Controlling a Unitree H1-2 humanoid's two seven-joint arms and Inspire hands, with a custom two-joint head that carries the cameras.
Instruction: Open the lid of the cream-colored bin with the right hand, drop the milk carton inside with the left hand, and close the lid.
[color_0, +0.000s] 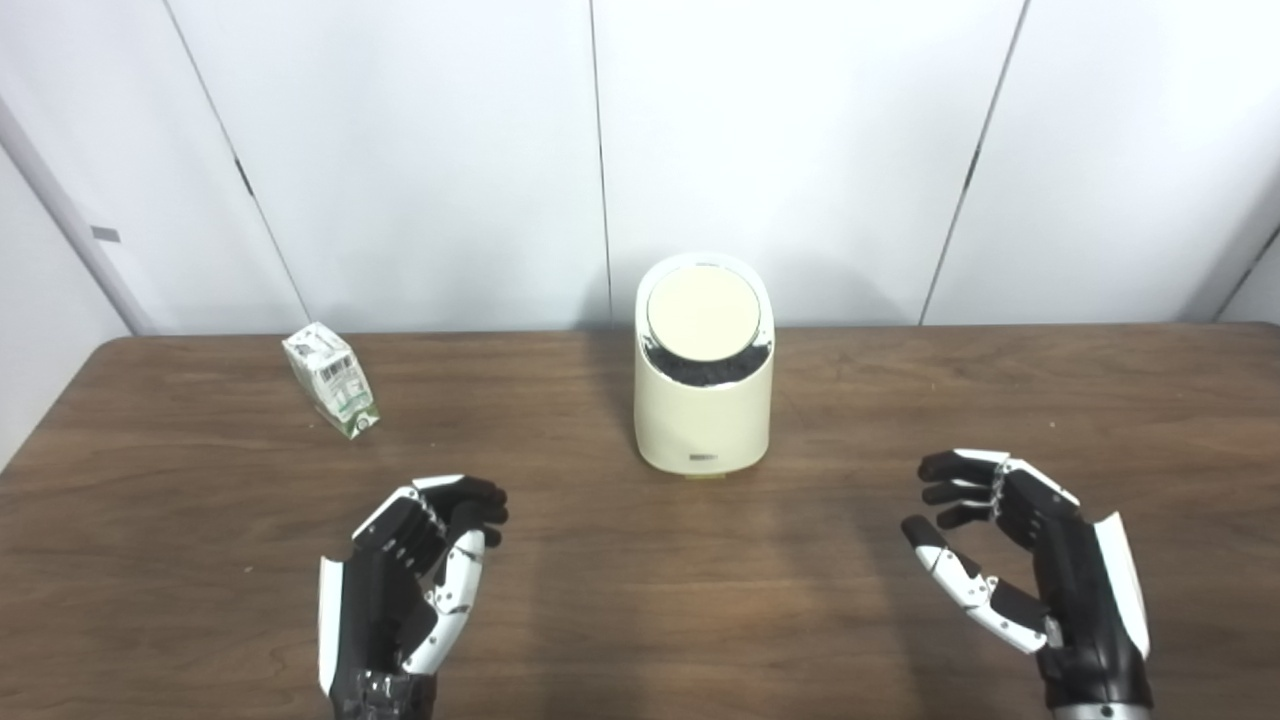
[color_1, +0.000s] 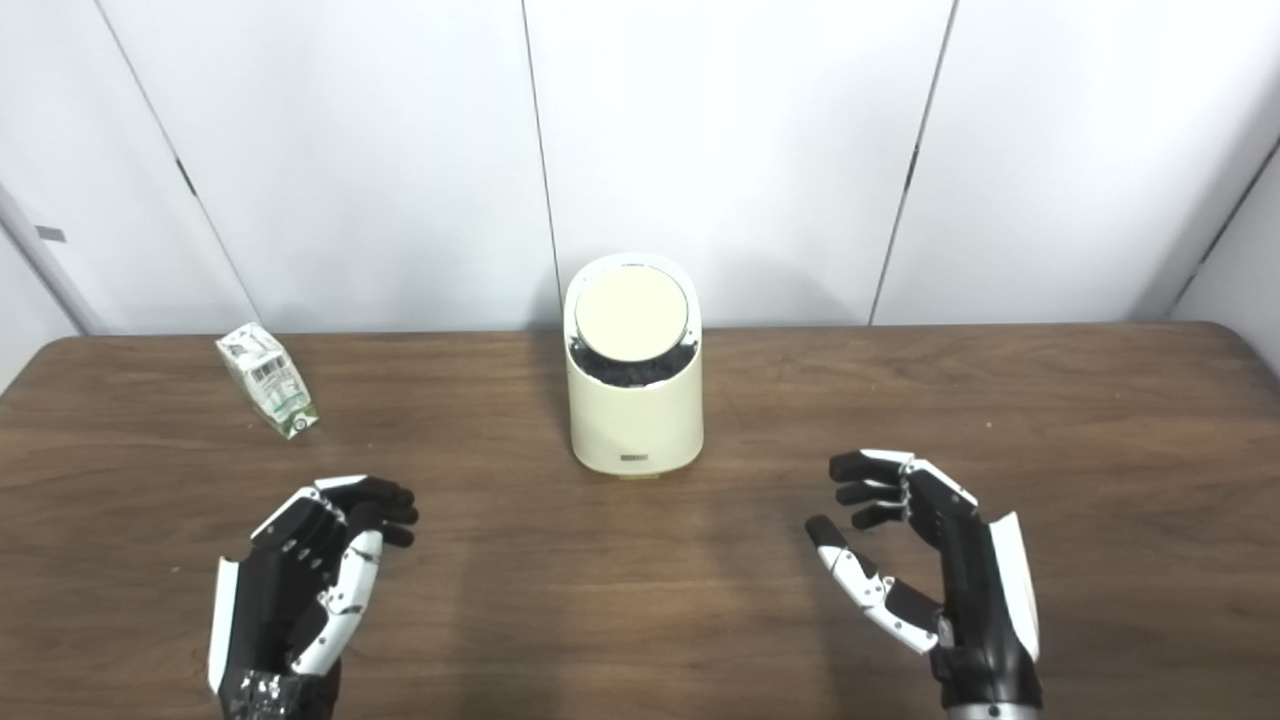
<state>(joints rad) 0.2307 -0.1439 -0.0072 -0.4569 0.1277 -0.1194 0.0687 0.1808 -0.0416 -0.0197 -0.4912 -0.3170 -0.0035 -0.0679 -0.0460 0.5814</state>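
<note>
- Small white milk carton with green print (color_0: 331, 381) is lying on its side on the dark brown wooden table (color_0: 640, 620), upper left of the frame, near the table's far edge.
- Carton's long axis is running diagonally, from upper left toward lower right; which end is the top, cannot tell at this size.
- Carton is sitting well apart from both hands and from the bin, nothing touching it.
- Cream-colored rounded plastic bin (color_0: 703, 420) is standing upright at center frame, on the far half of the table.
- Bin's round cream lid (color_0: 703, 315) is sitting in the slanted top opening, face tilting toward the camera; a dark strip is showing along the lid's lower edge, so whether it is fully seated, cannot tell.
- Small dark label is showing low on the bin's front.
- Black-and-white robot left hand (color_0: 415, 570) is hanging over the table at lower left, fingers loosely curled and pointing up-frame, holding nothing, touching nothing.
- Black-and-white robot right hand (color_1: 915, 560) is hanging at lower right, fingers spread fairly wide with thumb apart, pointing toward frame left, holding nothing.
- Both hands are sitting nearer the camera than the bin, one on each side of it.
- White panelled wall (color_0: 800, 150) is filling the upper half of the frame.
</note>
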